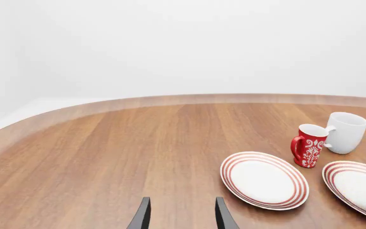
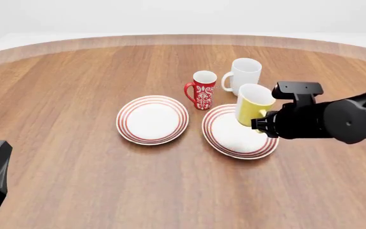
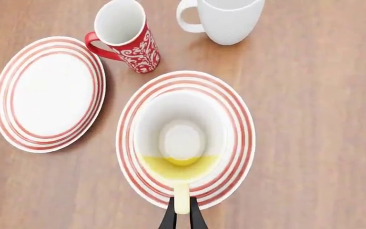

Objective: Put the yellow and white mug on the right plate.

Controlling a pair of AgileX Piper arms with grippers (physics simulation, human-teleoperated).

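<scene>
Above right plate (image 2: 224,140), mug-gripping right end effector (image 3: 183,213)

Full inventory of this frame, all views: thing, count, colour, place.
yellow and white mug: 1, yellow outside, white inside, held by its handle above the right plate
right plate: 1, white with red rings, under the held mug
left plate: 1, white with red rings, left of the other plate
red mug: 1, red with white pattern, behind the gap between the plates
white mug: 1, white, behind-right of the red mug
table: 1, brown wood
right gripper: 1, black, shut on the mug handle
left gripper: 1, black, open, near left
</scene>
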